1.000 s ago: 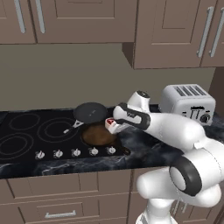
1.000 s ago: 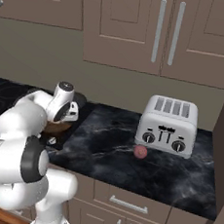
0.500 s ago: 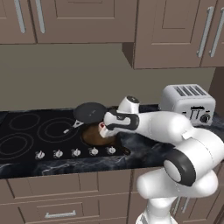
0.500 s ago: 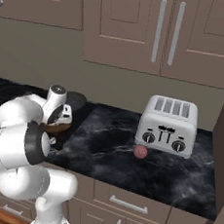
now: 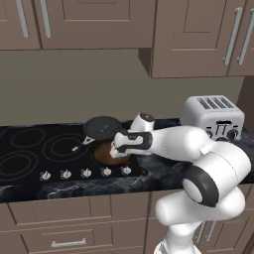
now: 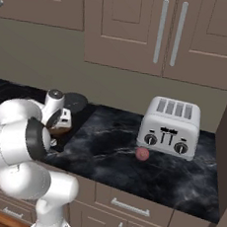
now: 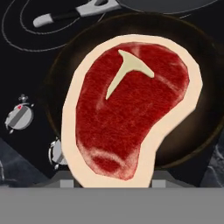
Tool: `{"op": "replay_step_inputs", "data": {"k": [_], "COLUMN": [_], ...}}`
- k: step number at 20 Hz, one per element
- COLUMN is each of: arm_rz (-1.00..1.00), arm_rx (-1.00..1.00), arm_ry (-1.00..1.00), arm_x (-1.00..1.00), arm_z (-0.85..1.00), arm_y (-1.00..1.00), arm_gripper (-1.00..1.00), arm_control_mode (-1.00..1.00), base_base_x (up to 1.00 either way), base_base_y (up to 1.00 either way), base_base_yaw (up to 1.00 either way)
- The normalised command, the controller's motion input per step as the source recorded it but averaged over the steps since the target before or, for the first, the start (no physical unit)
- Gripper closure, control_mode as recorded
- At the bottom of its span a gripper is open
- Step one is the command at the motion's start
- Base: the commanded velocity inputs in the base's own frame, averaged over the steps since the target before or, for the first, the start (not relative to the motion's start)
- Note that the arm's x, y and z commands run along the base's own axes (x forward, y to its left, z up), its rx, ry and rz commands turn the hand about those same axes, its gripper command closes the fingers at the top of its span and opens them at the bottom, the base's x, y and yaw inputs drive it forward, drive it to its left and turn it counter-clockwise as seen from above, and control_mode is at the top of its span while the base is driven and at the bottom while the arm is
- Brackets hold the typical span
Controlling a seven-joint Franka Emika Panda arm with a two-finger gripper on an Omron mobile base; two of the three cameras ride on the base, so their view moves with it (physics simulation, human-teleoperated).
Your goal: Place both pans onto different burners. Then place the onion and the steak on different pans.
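Hand (image 5: pixel 115 149): clamped on steak (image 7: pixel 127 109), poised above brown pan (image 7: pixel 192 131) on cooktop (image 5: pixel 30 154). Dark pan (image 5: pixel 101 127): just behind. Onion (image 6: pixel 142 153): on bench before toaster (image 6: pixel 170 126). Advice: lower squarely over pan centre, release flat, clear of rim.

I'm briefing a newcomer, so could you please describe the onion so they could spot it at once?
Find the silver toaster on the dark counter. Right in front of it lies the onion, a small pinkish-red ball, the only round loose item there.
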Motion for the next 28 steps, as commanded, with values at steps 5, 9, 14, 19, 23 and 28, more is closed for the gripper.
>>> {"op": "replay_step_inputs", "data": {"k": [5, 9, 14, 19, 23, 28], "arm_rz": [-0.08, -0.08, -0.08, -0.07, -0.07, -0.06], "arm_rx": [0.0, 0.0, -0.01, -0.01, 0.0, 0.0], "arm_ry": [0.0, 0.0, 0.0, 0.0, 0.0, 0.01], "arm_x": [0.12, 0.09, 0.12, 0.22, 0.32, 0.33], "arm_z": [-0.08, -0.16, -0.16, -0.14, -0.14, -0.25], "arm_y": [0.13, 0.13, 0.07, 0.01, 0.0, 0.04], "arm_gripper": [1.0, 1.0, 1.0, 1.0, 1.0, 1.0], "arm_control_mode": [-1.0, -1.0, -1.0, -1.0, -1.0, -1.0], "base_base_x": [0.0, 0.0, 0.0, 0.0, 0.0, 0.0], "base_base_y": [0.0, 0.0, 0.0, 0.0, 0.0, 0.0], "base_base_yaw": [0.0, 0.0, 0.0, 0.0, 0.0, 0.0]}}
